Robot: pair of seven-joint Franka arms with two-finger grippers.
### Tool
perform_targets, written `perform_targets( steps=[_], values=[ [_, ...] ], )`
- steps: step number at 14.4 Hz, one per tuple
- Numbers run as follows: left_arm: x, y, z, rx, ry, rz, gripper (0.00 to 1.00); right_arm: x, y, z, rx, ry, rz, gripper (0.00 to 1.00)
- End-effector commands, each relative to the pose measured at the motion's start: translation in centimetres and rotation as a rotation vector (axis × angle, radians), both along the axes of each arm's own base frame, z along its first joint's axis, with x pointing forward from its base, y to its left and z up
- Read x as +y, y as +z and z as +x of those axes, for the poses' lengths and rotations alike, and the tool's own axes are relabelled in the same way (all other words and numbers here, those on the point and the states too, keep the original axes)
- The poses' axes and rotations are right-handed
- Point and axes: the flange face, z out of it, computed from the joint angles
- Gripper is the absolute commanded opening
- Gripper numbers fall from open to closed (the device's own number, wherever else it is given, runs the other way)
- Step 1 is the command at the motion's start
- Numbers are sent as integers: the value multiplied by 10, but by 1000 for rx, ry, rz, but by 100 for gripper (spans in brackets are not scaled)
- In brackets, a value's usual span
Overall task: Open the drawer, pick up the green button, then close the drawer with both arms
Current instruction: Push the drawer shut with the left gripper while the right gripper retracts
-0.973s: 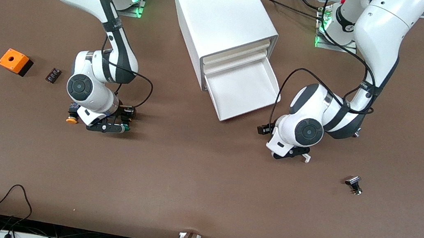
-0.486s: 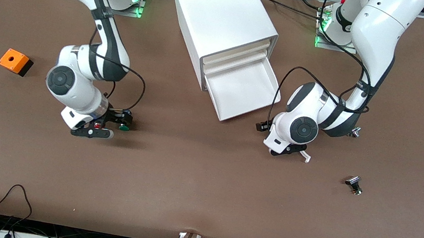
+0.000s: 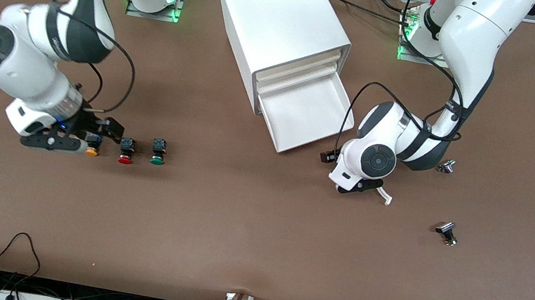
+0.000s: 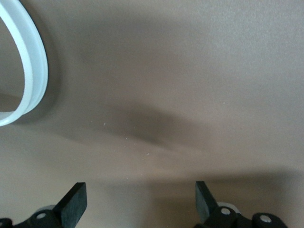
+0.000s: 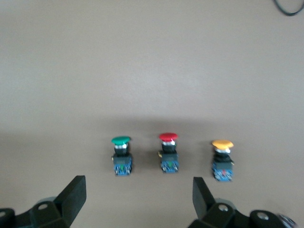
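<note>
While lying on the bare table in a row with red button and yellow button, green button held by nothing. Bottom drawer pulled out of white cabinet. Right gripper spread wide, empty, above yellow button. Left gripper spread wide, empty, low over table just beside drawer.

Three buttons lie in a row, well apart from the open drawer.

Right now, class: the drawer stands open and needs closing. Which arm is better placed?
Left: its open end effector hangs beside the open drawer; the right end effector is by the buttons.
</note>
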Motion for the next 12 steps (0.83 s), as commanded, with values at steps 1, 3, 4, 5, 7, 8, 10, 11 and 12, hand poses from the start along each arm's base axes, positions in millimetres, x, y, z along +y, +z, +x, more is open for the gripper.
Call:
perform_targets(
  steps=[1, 3, 4, 5, 7, 8, 10, 11, 12],
  values=[
    [-17, 3, -11, -19, 29, 39, 100, -20, 44, -23, 4, -11, -27, 99],
    [-30, 1, -19, -15, 30, 49, 100, -21, 73, -37, -4, -3, -31, 99],
    [-32, -2, -24, -8, 47, 63, 100, -23, 87, -47, 5, -2, -39, 99],
    [-39, -2, -29, -6, 66, 73, 100, -25, 97, -53, 11, -4, -42, 99],
    [-51, -3, -42, 0, 75, 92, 100, -26, 117, -68, 18, -9, -48, 99],
    [-52, -2, -44, 2, 75, 92, 100, -28, 123, -71, 12, -18, -47, 99],
    [-62, 1, -51, 6, 83, 94, 100, -37, 139, -77, -12, -34, -44, 99],
    [-61, 1, -52, 12, 86, 96, 100, -38, 146, -81, -24, -36, -42, 99],
    [-62, -2, -57, 21, 81, 102, 100, -45, 149, -85, -7, -50, -40, 99]
  ],
)
